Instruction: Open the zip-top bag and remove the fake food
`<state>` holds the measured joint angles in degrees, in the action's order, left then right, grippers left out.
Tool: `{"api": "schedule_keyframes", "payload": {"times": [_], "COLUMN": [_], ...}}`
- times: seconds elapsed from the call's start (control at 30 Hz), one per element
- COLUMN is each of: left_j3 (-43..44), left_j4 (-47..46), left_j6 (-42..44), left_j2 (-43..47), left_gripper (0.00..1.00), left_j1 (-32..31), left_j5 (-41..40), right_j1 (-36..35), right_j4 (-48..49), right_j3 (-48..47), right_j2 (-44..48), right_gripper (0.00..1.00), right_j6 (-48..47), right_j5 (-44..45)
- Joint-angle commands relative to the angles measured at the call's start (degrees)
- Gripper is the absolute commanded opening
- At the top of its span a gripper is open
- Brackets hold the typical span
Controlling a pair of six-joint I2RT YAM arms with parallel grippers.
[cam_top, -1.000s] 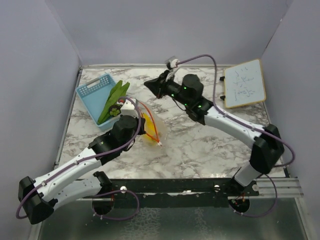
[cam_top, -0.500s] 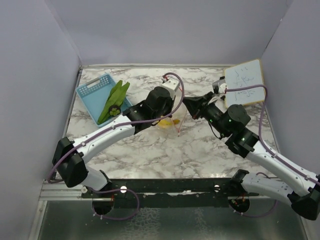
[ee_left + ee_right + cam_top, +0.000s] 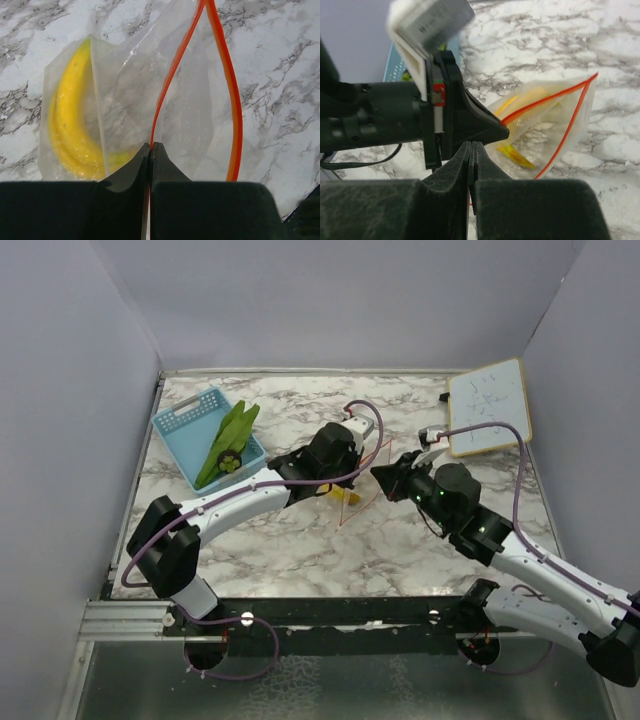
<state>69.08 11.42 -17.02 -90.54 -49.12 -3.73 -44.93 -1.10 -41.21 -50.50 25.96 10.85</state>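
Presently the left tool [image 3: 151, 147] pinches one orange lip of the zip-top bag [image 3: 130, 90] over the tabletop [image 3: 280, 75], the right tool [image 3: 470, 147] is still empty near the other, and the lips should part evenly, without tearing, exposing the yellow fake food [image 3: 67, 125] inside.

One light-blue mesh plastic basket [image 3: 183, 419] stands on the table. In the basket lie one long green leafy toy piece [image 3: 232, 435] and one small dark round toy piece [image 3: 229, 463]. Right of the basket is one clear floppy zip-top bag [image 3: 135, 95] with an orange-red strip, holding one yellow curved toy piece [image 3: 70, 130]. Far right of the basket is one wood-framed whiteboard [image 3: 487, 407]. There are two black two-finger grippers: the left gripper [image 3: 151, 148] and the right gripper [image 3: 471, 146].
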Motion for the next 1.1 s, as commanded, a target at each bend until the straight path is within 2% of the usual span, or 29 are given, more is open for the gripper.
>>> {"api": "schedule_keyframes", "payload": {"times": [0.0,0.2,0.5,0.63,0.87,1.07], "left_j3": [0.97,0.88,1.12,0.68,-2.63,-4.18], "left_j4": [-4.15,-5.77,-5.61,-5.12,-3.78,-3.68], "left_j6": [-2.98,-5.13,-6.45,-6.55,-5.98,-5.84], "left_j2": [-0.95,-2.09,-2.09,-1.94,0.26,1.69], "left_gripper": [0.0,0.0,0.0,0.0,0.0,0.0], "left_j1": [0.17,0.08,-0.49,-0.71,-0.8,-0.8], "left_j5": [4.28,5.63,6.16,5.71,2.49,1.85], "right_j1": [-0.16,-0.12,3.59,4.68,4.77,4.77], "right_j4": [-0.35,6.49,1.32,10.04,16.64,19.06], "right_j3": [3.83,10.12,9.47,12.61,10.25,7.11], "right_j2": [-2.4,-8.58,-16.92,-16.59,-21.95,-30.88], "right_gripper": [0.01,0.02,0.02,0.02,0.19,0.29], "right_j6": [7.56,9.06,15.28,13.88,10.34,8.35], "right_j5": [1.68,2.94,4.1,-0.97,-7.56,-9.11]}}
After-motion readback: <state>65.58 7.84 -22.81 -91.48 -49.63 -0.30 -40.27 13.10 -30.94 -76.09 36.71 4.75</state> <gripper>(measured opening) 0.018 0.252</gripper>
